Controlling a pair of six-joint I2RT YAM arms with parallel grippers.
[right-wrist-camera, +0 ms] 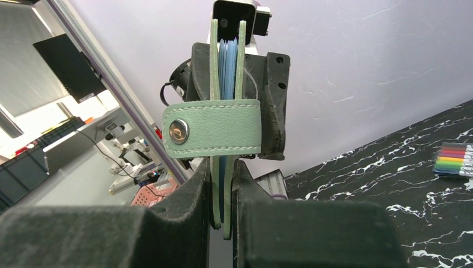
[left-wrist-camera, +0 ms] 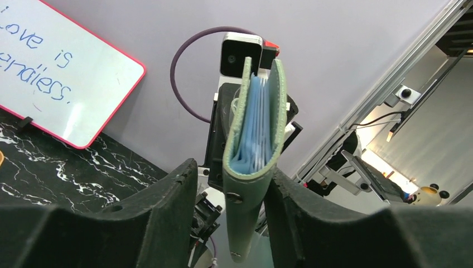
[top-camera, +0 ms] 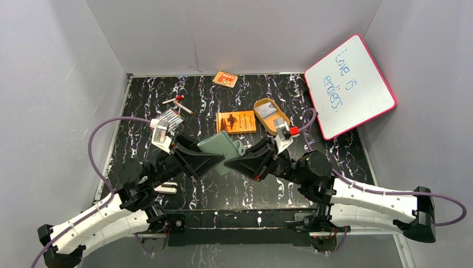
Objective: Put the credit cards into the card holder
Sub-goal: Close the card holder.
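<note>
Card holder (top-camera: 223, 146), folded with blue pockets showing, hangs above the bench (top-camera: 279, 190), just in front of the orange book (top-camera: 236, 121). Right gripper (right-wrist-camera: 223, 176): jaws clenched on both covers. Left gripper (left-wrist-camera: 231, 170): jaws straddle the holder, one finger touching, the other apart.

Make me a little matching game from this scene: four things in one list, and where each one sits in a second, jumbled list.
Things:
1. card holder
2. orange book
3. oval tin
4. whiteboard

Places:
A. propped up at the right edge, blue writing on it
B. pinched in the right hand, up off the table
C. lying flat in the middle of the table
D. on the table, just right of the orange book

Pairs: 1-B, 2-C, 3-D, 4-A.
</note>
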